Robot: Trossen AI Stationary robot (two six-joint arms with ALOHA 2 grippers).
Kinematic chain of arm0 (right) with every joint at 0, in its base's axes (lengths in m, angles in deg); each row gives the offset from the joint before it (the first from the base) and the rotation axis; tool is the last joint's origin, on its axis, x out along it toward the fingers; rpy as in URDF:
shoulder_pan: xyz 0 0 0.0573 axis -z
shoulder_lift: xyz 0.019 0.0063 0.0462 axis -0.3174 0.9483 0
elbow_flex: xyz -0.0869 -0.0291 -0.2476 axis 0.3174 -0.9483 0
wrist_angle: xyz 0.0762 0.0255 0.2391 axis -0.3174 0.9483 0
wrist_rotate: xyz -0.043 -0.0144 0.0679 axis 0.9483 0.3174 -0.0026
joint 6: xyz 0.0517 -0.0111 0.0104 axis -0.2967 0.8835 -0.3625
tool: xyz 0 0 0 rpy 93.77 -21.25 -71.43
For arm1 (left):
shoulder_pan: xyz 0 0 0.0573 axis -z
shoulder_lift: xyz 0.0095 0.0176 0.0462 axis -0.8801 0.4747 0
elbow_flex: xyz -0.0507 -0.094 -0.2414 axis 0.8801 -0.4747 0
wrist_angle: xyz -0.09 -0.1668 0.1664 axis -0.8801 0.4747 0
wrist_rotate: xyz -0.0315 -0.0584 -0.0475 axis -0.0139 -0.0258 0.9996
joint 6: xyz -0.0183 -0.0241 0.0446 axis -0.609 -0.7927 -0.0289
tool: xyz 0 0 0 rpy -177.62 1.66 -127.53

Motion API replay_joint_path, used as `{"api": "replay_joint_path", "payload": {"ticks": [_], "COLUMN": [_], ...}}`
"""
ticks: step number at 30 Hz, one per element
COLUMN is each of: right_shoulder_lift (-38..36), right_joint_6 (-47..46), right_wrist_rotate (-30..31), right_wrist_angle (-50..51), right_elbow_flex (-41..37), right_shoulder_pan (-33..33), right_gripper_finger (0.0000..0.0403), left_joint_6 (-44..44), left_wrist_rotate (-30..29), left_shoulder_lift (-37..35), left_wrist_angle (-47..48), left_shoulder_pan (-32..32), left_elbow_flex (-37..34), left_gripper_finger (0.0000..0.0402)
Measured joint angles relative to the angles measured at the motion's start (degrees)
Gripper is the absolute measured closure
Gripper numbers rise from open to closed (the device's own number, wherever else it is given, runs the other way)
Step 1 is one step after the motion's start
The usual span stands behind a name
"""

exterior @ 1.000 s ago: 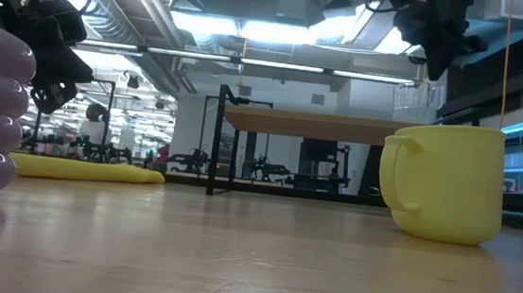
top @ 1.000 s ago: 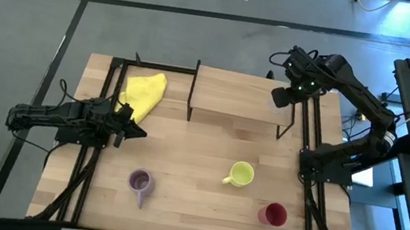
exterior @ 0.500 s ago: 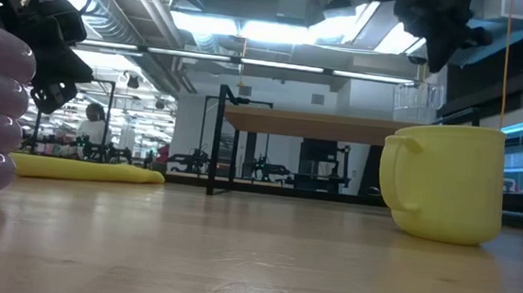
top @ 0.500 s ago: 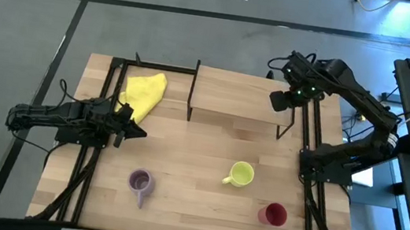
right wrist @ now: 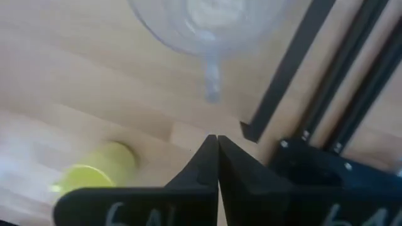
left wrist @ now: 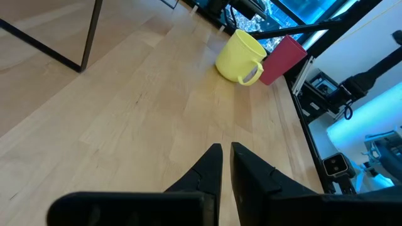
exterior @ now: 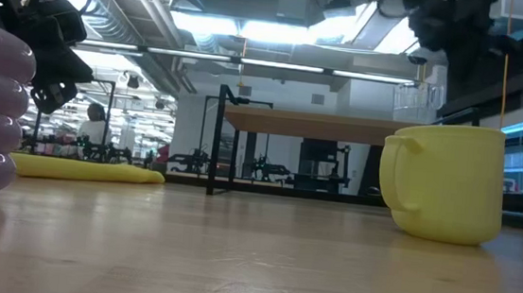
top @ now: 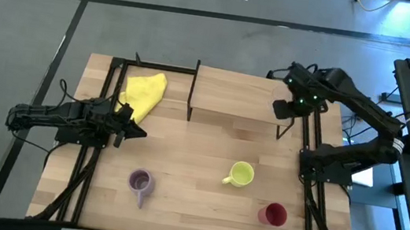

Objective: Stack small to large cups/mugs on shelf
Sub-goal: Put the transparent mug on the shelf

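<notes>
My right hand [top: 280, 108] hangs over the right end of the shelf [top: 239, 96], upper centre of the overhead frame, its fingers pressed together around nothing. Just beyond its fingertips [right wrist: 217, 145] in the wrist view stands the large clear glass [right wrist: 210, 25] on the shelf board, apart from the hand; it shows again at upper right of the table-level frame, perched on the shelf's end. I judge the large glass sits at that end, leaving the bare board to its left for the smaller ones.

The yellow-green mug [top: 241, 174], the dark red cup [top: 273, 214] and the lilac purple mug [top: 140, 181] stand well apart on the bench [top: 193, 209] in the lower half of the overhead frame, none yet on the shelf. My left hand [top: 136, 131] waits at centre left, fingers nearly together, holding nothing, beside the yellow cloth [top: 142, 91], which lies clear of the shelf.

No brand, label or writing can be read on any vessel.
</notes>
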Motion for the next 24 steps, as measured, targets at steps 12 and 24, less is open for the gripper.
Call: {"api": "replay_joint_path", "payload": {"ticks": [12,24], "right_shoulder_lift": [-1.3,-1.1], "right_joint_6": [2.9,6.6], "right_wrist_rotate": [6.7,5.3], "right_wrist_angle": [-3.2,-7.0], "right_elbow_flex": [-2.3,-2.5], "right_shoulder_pan": [0.4,0.5], "right_gripper_finger": [0.0400,0.0400], "left_joint_6": [0.0,0.0], "left_wrist_rotate": [0.0,0.0], "left_shoulder_lift": [0.0,0.0], "left_wrist_angle": [0.0,0.0], "left_shoulder_pan": [0.0,0.0], "left_elbow_flex": [0.0,0.0], "left_gripper_finger": [0.0374,0.0374]}}
